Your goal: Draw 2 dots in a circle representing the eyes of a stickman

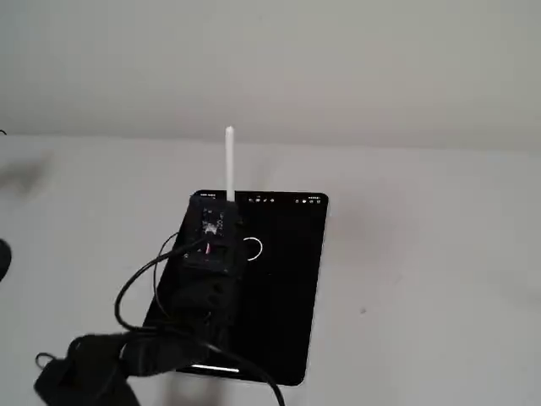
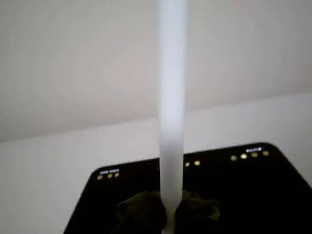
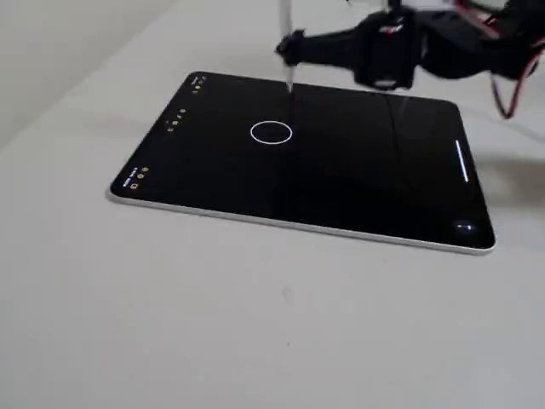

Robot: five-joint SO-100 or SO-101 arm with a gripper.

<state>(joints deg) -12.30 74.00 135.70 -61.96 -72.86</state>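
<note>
A black tablet (image 1: 287, 321) lies flat on the white table. A thin white circle (image 1: 252, 249) is drawn on its screen; in another fixed view the circle (image 3: 272, 132) sits left of the screen's middle. No dots show inside it. My gripper (image 3: 288, 47) is shut on a white stylus (image 3: 284, 17), held upright with its tip just beyond the circle's far side; I cannot tell whether it touches the glass. In the wrist view the stylus (image 2: 171, 122) rises from my gripper (image 2: 170, 217) over the tablet (image 2: 273, 195). In a fixed view the stylus (image 1: 229, 161) stands left of the circle.
Small icons (image 3: 174, 119) line the screen's left edge, and a white bar (image 3: 462, 160) is at its right side. The black arm with its cables (image 1: 144, 338) reaches over the tablet's left part. Bare white table (image 3: 255, 324) surrounds the tablet.
</note>
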